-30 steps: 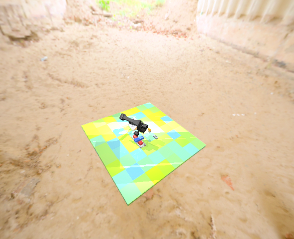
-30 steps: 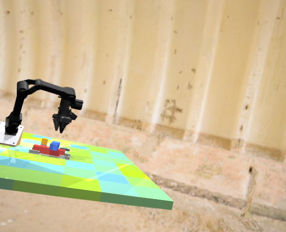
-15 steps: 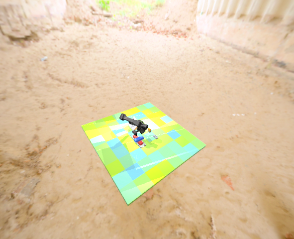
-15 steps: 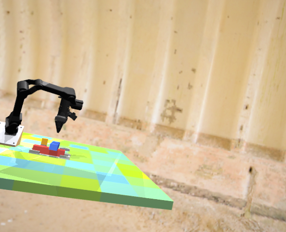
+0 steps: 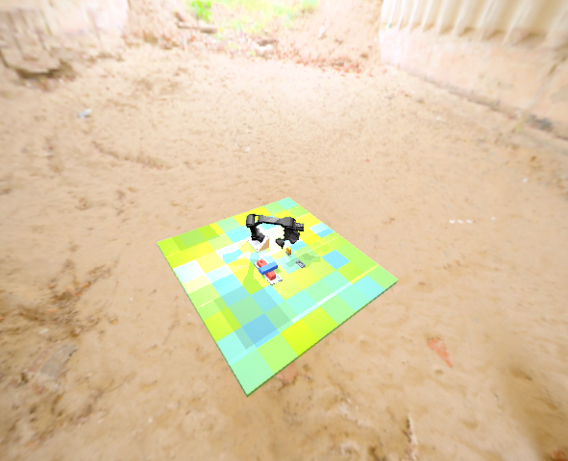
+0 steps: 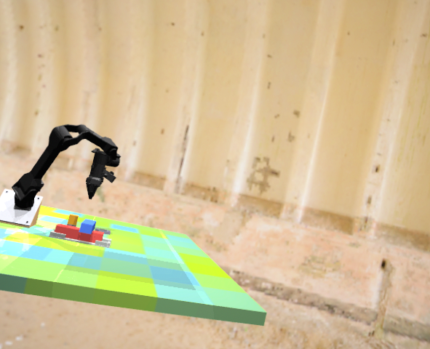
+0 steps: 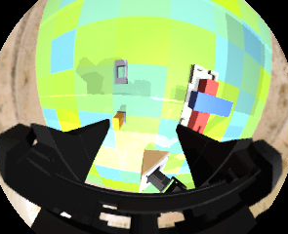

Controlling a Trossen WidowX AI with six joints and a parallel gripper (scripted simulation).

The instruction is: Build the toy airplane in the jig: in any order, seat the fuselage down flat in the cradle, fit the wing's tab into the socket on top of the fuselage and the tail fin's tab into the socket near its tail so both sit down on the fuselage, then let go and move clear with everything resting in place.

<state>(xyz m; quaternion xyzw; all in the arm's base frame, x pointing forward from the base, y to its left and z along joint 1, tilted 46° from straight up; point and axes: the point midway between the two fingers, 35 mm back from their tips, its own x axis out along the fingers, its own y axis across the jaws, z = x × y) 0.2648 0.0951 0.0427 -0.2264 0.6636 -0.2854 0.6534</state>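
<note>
The red fuselage (image 5: 260,262) (image 6: 67,230) (image 7: 197,120) lies in the grey-white jig (image 5: 275,279) (image 6: 104,243) (image 7: 194,74). The blue wing (image 5: 268,268) (image 6: 88,226) (image 7: 210,104) sits across the top of the fuselage. The small orange tail fin (image 5: 288,251) (image 6: 72,219) (image 7: 119,119) stands apart on the mat, off the fuselage. My gripper (image 5: 280,243) (image 6: 91,192) (image 7: 144,125) is open and empty. It hangs high above the mat, pointing down, off to one side of the jig, roughly over the fin.
The checkered green, yellow and blue platform (image 5: 254,347) (image 6: 132,270) (image 7: 150,26) lies on sandy ground. A small grey frame-like piece (image 5: 300,263) (image 6: 102,230) (image 7: 120,72) lies on it beyond the fin. The arm's white base plate (image 5: 259,244) (image 6: 4,211) (image 7: 155,159) stands at the back.
</note>
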